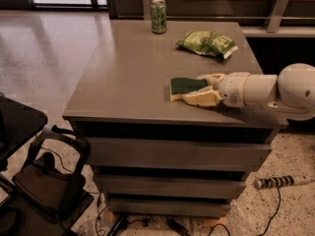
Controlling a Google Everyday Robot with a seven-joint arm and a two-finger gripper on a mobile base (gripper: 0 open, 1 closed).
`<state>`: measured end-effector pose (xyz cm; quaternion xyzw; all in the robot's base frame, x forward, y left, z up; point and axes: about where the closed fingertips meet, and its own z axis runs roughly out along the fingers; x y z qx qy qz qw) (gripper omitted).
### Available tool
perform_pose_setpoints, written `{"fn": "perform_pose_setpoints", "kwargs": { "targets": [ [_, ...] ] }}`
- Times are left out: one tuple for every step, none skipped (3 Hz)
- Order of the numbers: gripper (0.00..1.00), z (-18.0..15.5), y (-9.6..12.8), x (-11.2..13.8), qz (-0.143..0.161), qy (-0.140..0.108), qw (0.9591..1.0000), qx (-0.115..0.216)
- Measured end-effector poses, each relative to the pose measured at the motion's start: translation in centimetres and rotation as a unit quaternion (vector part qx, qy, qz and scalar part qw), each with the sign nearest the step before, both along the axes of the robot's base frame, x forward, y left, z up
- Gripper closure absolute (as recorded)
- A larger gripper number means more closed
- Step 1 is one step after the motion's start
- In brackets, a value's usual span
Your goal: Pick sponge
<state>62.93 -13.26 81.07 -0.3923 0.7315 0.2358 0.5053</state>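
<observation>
We note a smooth grey slab-topped table (pixel 128 73) on a speckled terrazzo floor (pixel 49 53). Dark green, wavy-edged rectangular foam sponge (pixel 183 85) lies near-right on it. The cream end effector (pixel 193 89) has its fingers nearly closed, straddling the sponge.

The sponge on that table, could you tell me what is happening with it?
The robot's gripper, reaching in from the right of the view, is at the sponge near the front edge of the table, fingers nearly closed on either side of its right end. The sponge lies flat, not yet lifted. A green can and a snack bag sit farther back.
</observation>
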Motion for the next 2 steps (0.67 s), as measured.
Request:
{"fn": "perform_pose_setpoints", "kwargs": {
  "targets": [
    [1.0,-0.03,0.25,0.01,0.002,0.0,1.0,0.0],
    [1.0,0.09,0.3,-0.01,0.003,0.0,1.0,-0.001]
  ]
}}
